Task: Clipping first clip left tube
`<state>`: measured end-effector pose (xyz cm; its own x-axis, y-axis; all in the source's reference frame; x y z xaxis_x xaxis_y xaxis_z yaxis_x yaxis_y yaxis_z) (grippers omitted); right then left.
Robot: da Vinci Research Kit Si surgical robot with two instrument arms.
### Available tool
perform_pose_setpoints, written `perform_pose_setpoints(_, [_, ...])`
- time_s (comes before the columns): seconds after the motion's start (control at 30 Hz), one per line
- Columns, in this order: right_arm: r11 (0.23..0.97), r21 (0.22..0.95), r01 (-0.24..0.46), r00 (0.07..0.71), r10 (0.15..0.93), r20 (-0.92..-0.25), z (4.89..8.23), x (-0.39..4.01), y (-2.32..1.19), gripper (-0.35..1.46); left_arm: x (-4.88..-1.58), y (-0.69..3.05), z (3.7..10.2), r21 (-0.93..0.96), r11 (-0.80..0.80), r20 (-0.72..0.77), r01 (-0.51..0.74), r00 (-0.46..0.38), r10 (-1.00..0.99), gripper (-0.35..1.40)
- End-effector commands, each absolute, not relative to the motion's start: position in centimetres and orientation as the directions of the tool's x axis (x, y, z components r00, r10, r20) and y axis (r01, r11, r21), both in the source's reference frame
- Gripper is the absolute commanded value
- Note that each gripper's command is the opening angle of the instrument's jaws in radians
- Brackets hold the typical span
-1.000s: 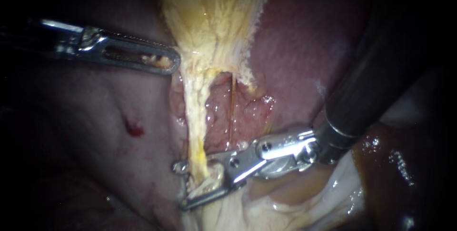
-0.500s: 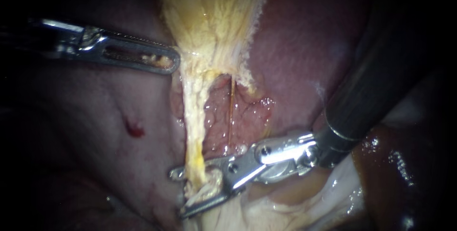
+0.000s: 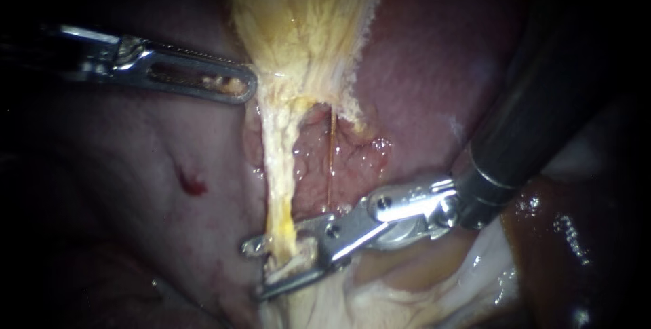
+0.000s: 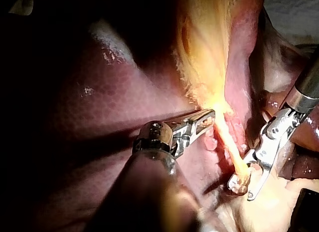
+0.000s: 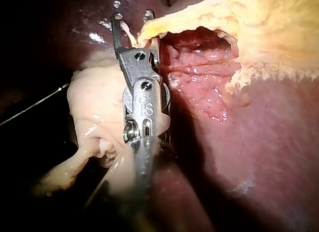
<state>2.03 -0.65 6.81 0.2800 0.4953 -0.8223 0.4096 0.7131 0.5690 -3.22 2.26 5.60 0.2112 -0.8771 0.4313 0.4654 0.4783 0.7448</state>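
Yellow left tube [image 3: 279,180] lies between the right tool's [image 3: 255,271] parted jaws, tips clearest in wrist view.

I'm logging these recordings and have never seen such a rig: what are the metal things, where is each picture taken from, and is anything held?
These are two slender surgical instruments working on a pig's liver at a bench. The wide picture comes from an endoscope close to the tissue. The other two come from cameras on each instrument's arm. The dark red glistening liver forms the bed, with yellow fibrous tissue lying on it. A pale yellow stringy tube runs down from that tissue. The right silver instrument has its jaws open around the tube's lower end, not yet closed on it. The left silver slotted instrument rests its tip at the yellow tissue's edge. Whether it holds anything is unclear.
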Motion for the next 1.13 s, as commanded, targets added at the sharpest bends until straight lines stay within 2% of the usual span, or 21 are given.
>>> perform_pose_setpoints(0.03, [0.715, 0.57, 0.406, 0.28, 0.496, -0.822, 6.82, 2.02, -0.66, 0.05, -3.22, 2.26, 5.6, 0.744, 0.478, 0.431, 0.466, 0.211, -0.877, -0.35])
perform_pose_setpoints(0.27, [0.721, 0.572, 0.39, 0.275, 0.502, -0.82, 6.83, 1.97, -0.59, -0.34, -3.22, 2.26, 5.6, 0.744, 0.478, 0.431, 0.466, 0.211, -0.877, -0.35])
perform_pose_setpoints(0.43, [0.699, 0.609, 0.376, 0.289, 0.536, -0.793, 6.81, 1.94, -0.52, -0.35, -3.22, 2.26, 5.6, 0.744, 0.478, 0.431, 0.466, 0.211, -0.877, -0.35])
perform_pose_setpoints(1.13, [0.698, 0.608, 0.378, 0.289, 0.535, -0.794, 6.84, 1.9, -0.51, -0.35, -3.22, 2.26, 5.61, 0.744, 0.478, 0.431, 0.466, 0.211, -0.877, -0.35])
